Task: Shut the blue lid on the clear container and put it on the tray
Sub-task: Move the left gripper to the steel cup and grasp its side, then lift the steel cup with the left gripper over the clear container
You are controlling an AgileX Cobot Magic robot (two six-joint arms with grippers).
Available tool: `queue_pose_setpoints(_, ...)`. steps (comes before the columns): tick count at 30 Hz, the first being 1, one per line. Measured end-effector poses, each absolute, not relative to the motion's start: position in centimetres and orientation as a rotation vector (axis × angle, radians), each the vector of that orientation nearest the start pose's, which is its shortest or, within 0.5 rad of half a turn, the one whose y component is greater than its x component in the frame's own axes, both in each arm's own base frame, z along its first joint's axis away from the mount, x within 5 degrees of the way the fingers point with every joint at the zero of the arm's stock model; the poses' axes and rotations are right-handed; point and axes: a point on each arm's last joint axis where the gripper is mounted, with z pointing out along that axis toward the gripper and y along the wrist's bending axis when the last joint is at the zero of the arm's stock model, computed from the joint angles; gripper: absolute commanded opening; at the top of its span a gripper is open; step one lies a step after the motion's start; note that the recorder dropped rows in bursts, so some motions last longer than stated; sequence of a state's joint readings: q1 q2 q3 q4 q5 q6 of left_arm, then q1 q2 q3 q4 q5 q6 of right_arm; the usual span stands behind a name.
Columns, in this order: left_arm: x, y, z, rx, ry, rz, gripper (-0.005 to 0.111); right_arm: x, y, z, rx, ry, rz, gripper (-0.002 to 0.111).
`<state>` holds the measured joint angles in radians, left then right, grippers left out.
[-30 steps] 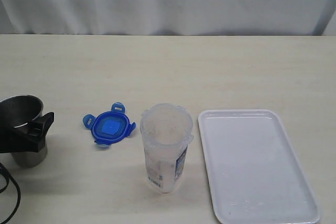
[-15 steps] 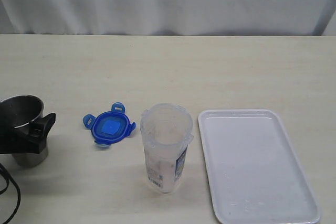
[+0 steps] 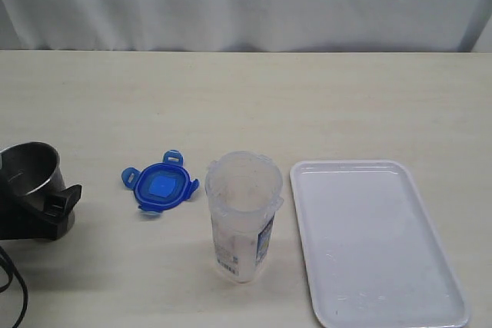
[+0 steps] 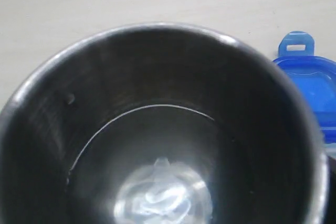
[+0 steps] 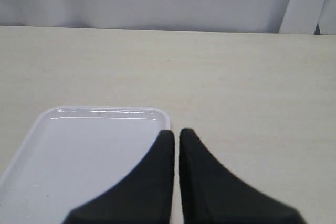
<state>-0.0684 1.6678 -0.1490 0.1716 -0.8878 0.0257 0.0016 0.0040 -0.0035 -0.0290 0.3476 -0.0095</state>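
Blue lid (image 3: 161, 186) lies flat beside uncovered clear container (image 3: 244, 217) | tray (image 3: 377, 243) just right | left gripper (image 3: 58, 203) at steel cup (image 3: 31, 163), grip unclear | right gripper (image 5: 176, 136) fingers together, empty.

Right hand (image 5: 176, 131) fingers together, nothing between; tips at white tray (image 5: 79, 150) edge, table (image 5: 252, 77) beyond.

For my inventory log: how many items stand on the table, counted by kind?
Blue lid: 1
Clear container: 1
White tray: 1
Steel cup: 1
Total: 4
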Motion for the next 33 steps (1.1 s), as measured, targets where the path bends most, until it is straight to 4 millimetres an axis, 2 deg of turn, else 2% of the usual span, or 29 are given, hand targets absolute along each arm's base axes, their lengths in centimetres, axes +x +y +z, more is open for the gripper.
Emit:
queue_pose_setpoints(14,19.79,-2.56,10.78,0.293,2.097,-0.102,0.104,5.36,-0.08,18.28,-0.028,1.831,-0.034,0.004)
queue_pose_setpoints(20,19.74,-2.55,10.70,0.294,2.107,-0.101,0.085,5.36,-0.08,18.28,-0.028,1.831,-0.034,0.004)
queue_pose_setpoints(26,19.71,-2.53,10.64,0.292,2.115,-0.099,0.077,5.36,-0.08,18.28,-0.028,1.831,-0.034,0.004)
queue_pose_setpoints(29,19.71,-2.53,10.64,0.290,2.116,-0.100,0.059,5.36,-0.08,18.28,-0.028,1.831,-0.034,0.004)
queue_pose_setpoints(33,19.69,-2.59,10.64,0.299,2.115,-0.105,0.024,5.36,-0.08,18.28,-0.028,1.831,-0.034,0.004)
